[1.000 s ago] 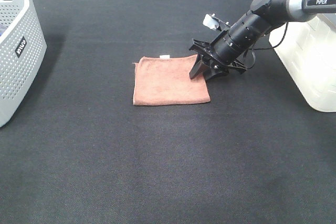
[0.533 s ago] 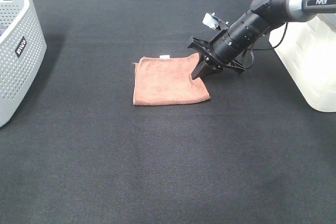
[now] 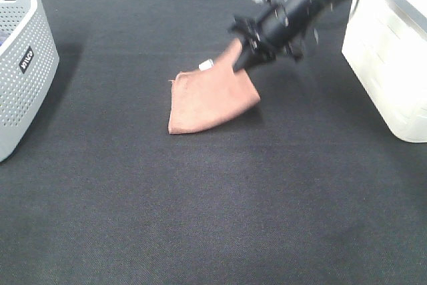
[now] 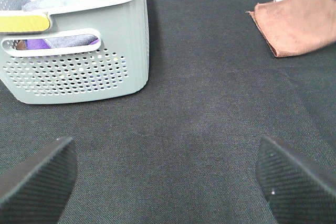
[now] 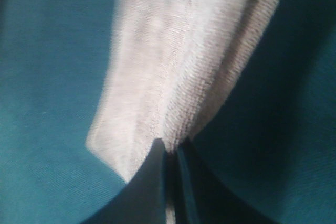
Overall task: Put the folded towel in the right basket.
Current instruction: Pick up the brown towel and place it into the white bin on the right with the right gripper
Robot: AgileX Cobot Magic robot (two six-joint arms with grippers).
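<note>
Near the bench centre, the towel is clamped at its 1 o'clock corner by the right gripper and lifted there, its 7 o'clock edge laid on the bench. The right basket is seen at 3 o'clock. The left gripper is spread wide.
</note>
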